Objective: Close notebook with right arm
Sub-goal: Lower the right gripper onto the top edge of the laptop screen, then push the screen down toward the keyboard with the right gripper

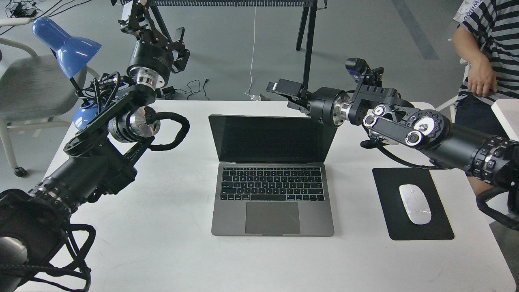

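The notebook [272,190] is a space-grey laptop at the middle of the white table [170,251]. It is open, and its black screen [271,138] leans a little back, away from the keyboard. My right arm [405,127] reaches in from the right. Its gripper [290,97] is just behind and above the lid's top right edge, at or very near it. The fingers are dark and overlap, so I cannot tell whether they are open or shut. My left arm [101,158] is raised at the left, clear of the notebook. Its gripper [156,32] points up and away, and is open.
A black mouse pad [421,227] with a white mouse [415,204] lies right of the notebook, under my right arm. A blue desk lamp [65,44] stands at the table's far left corner. A person in a striped shirt [486,44] sits at the far right. A black stand [308,48] is behind the table.
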Motion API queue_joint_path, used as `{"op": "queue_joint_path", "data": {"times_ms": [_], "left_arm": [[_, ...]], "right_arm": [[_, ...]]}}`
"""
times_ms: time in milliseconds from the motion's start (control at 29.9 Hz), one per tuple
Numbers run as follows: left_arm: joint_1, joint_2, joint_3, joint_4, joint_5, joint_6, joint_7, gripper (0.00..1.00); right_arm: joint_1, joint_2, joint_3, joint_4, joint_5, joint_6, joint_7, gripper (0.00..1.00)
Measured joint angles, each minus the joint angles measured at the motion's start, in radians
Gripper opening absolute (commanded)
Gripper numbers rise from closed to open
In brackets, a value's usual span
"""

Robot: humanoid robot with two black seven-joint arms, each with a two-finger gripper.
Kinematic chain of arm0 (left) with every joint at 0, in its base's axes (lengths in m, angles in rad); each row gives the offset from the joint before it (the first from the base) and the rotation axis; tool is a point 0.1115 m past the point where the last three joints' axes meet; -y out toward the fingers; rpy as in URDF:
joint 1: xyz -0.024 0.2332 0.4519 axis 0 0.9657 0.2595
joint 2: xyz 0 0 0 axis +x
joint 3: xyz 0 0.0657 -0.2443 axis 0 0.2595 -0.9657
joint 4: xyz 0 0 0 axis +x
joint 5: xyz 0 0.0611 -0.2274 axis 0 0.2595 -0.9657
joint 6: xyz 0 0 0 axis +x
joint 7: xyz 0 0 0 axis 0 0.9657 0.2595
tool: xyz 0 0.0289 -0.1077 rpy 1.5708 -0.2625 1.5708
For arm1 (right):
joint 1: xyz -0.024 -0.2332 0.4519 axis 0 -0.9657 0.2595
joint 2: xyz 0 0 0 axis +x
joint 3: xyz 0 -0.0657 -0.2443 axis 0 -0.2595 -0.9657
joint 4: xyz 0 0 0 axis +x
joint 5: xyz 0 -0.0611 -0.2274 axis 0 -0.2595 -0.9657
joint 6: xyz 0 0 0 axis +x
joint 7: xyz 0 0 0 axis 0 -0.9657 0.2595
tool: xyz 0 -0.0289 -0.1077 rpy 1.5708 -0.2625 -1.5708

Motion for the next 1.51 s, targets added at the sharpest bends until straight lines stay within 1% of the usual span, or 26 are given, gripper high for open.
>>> {"op": "queue_joint_path", "data": {"times_ms": [268,703,1072,1507], "left_arm": [[0.000,0.000,0.000,0.000,0.000,0.000,0.000,1.00],[0.000,0.000,0.000,0.000,0.000,0.000,0.000,1.00],[0.000,0.000,0.000,0.000,0.000,0.000,0.000,1.00],[0.000,0.000,0.000,0.000,0.000,0.000,0.000,1.00]], "right_arm": [[-0.002,-0.060,-0.051,0.108,-0.001,0.015,0.000,1.00],[-0.031,-0.078,-0.078,0.259,-0.001,0.018,-0.002,1.00],[-0.084,-0.105,-0.085,0.349,-0.005,0.018,-0.002,1.00],[-0.121,-0.105,-0.201,0.387,-0.031,0.018,-0.002,1.00]]}}
